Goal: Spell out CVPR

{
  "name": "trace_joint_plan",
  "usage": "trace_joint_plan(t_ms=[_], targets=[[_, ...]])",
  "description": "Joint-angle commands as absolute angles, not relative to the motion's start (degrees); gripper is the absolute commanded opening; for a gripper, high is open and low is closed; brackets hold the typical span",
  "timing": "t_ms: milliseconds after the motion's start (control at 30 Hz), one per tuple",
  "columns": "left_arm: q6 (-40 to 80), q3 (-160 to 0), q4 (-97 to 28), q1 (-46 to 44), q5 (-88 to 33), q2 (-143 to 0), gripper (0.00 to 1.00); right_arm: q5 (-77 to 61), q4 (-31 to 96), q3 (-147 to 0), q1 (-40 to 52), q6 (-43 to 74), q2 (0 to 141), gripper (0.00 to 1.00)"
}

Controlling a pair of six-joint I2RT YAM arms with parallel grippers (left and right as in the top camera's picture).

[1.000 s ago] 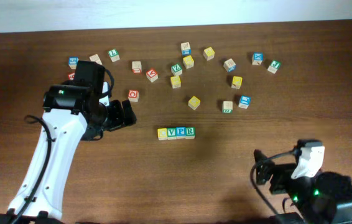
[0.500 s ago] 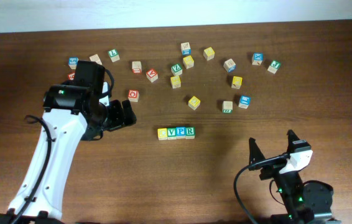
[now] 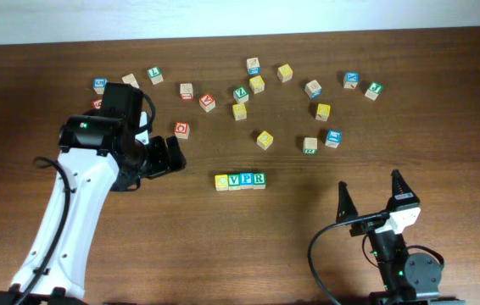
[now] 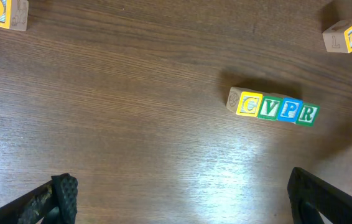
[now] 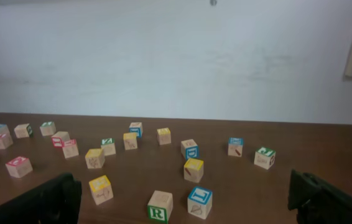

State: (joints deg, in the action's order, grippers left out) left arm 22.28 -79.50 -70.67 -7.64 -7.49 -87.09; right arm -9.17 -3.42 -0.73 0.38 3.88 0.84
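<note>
Four letter blocks stand side by side in a row (image 3: 240,180) at the table's middle and read C, V, P, R. In the left wrist view the row (image 4: 272,107) runs yellow C, green V, blue P, green R. My left gripper (image 3: 172,157) is open and empty, a short way left of the row; its fingers (image 4: 185,199) frame bare wood. My right gripper (image 3: 369,196) is open and empty near the front edge, right of the row, pointing at the far side. The row does not show in the right wrist view (image 5: 185,199).
Several loose letter blocks lie scattered across the far half of the table, among them a red one (image 3: 181,129), a yellow one (image 3: 264,140), a green R block (image 5: 159,207) and a blue block (image 5: 199,202). A white wall (image 5: 176,56) backs the table.
The right arm has swung round near the front edge; its open gripper now points at the far side. The left arm and the block row have not moved.
</note>
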Motion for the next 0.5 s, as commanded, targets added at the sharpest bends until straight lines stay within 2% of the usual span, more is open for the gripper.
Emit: trace_joint_plan(t_ms=[0,100,467], targets=[[22.0,-80.1,-70.6,-7.4,-7.7,-86.5,0.99,-7.6,-0.9,-0.3,0.0,3.4,0.2,0.98],[22.0,-80.1,-70.6,-7.4,-7.7,-86.5,0.99,-6.9,4.1,-0.3,0.0,3.4,0.2,0.98],[22.0,-80.1,-70.6,-7.4,-7.7,-86.5,0.99,-5.3,4.3,-0.3,1.9,0.3,0.2,0.98]])
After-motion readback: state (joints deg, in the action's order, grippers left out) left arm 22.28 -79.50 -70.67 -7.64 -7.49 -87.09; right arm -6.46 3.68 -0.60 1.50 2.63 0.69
